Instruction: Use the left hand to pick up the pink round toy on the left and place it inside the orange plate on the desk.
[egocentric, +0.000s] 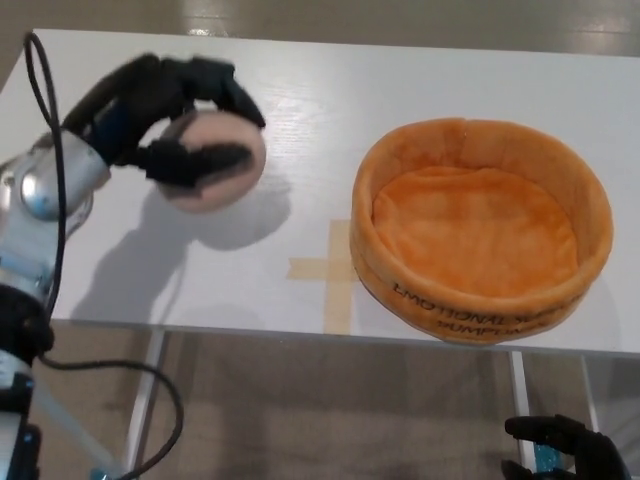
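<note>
Pink round toy (210, 170) is held clear of the white tabletop (330, 110), well left of the orange plate (480, 230), with its shadow on the surface below. Left hand (165, 120) grips it: fingers (215, 85) curl over the top, thumb presses across the front. Orange plate sits upright and empty, just right of a tan tape cross (330, 270). Right hand (560, 448) shows below the plate, under the tabletop edge; its fingers' state cannot be determined.

Toy (212, 160) in left hand (160, 115), above desk (300, 110), left of plate (480, 230).
</note>
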